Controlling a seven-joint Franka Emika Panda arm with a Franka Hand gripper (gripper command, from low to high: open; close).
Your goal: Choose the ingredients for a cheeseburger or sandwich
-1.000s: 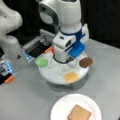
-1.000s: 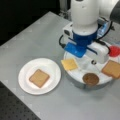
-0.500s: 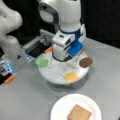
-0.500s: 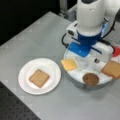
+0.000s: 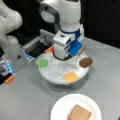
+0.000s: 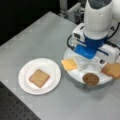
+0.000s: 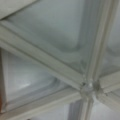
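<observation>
Grey tabletop (image 6: 37,37) with a dark backdrop behind it, so everything on it stands out nicely. You've got the white segmented tray (image 5: 53,76) sitting mid-table, and the gripper (image 5: 63,51) is down low over the tray's middle, right at the dividers; the wrist view shows nothing but those ribs (image 7: 62,72) crossing up close, no fingers in frame, so I can't tell how the jaws stand, but they hold nothing. The ingredients sit around the tray's edge: green lettuce blob (image 5: 41,62) toward a front view's left, orange cheese square (image 5: 71,76) at the near rim, dark-brown patty (image 5: 86,62) on the right rim, and a bread square (image 6: 112,70) showing at a front view's right. I can't spot the tomato disc; the arm probably hides it. One bread square (image 6: 38,78) already lies flat on the white paper plate (image 6: 25,71), well apart from the gripper, so the sandwich looks only just begun. As for handling, I'd guess these pieces are light, thin and fairly stiff, maybe a bit slick, and lying flat means little edge to pinch. You'd likely do best catching a piece across its opposite sides where it overhangs the rim, like the patty and cheese do.
</observation>
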